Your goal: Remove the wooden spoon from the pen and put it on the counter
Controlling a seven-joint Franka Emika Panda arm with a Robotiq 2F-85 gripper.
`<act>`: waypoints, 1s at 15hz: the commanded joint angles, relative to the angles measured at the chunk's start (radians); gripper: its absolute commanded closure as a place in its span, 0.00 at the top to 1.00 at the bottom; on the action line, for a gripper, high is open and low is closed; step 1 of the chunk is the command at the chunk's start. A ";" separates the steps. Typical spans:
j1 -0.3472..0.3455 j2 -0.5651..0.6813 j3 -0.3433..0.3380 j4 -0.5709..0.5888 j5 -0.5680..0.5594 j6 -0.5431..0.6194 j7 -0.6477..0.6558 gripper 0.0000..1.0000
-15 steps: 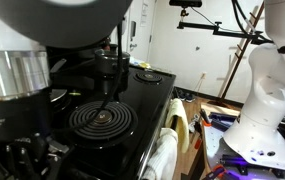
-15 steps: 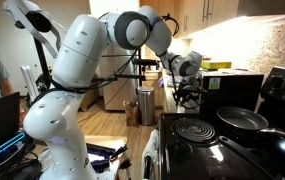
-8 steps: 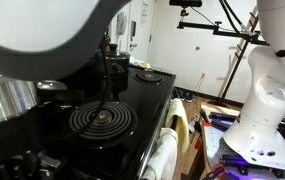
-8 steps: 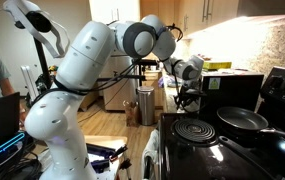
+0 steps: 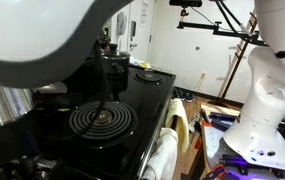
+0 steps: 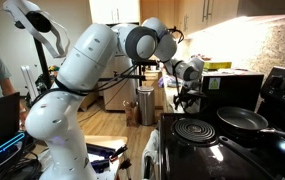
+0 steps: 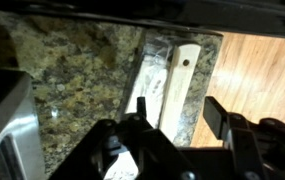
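In the wrist view the pale wooden spoon lies lengthwise on the speckled granite counter, near the counter's edge over the wood floor. My gripper is open just above it, one finger on each side of the handle and not touching it. In an exterior view the gripper hangs low beside the stove. The black frying pan sits on the stove with its black handle pointing away from the gripper, and no spoon shows in it. In the other exterior view my arm hides part of the scene.
A black spiral coil burner shows in both exterior views. A white streak lies next to the spoon. The wood floor is past the counter edge. A black appliance stands behind the gripper.
The gripper has stayed at almost the same spot by the stove. The arm's upper links have shifted and now fill more of an exterior view.
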 commanded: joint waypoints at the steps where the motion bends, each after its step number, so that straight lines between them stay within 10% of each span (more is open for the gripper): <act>1: 0.010 0.005 -0.010 0.038 -0.037 -0.035 0.061 0.92; 15: -0.038 -0.172 0.003 -0.131 0.002 -0.065 0.204 1.00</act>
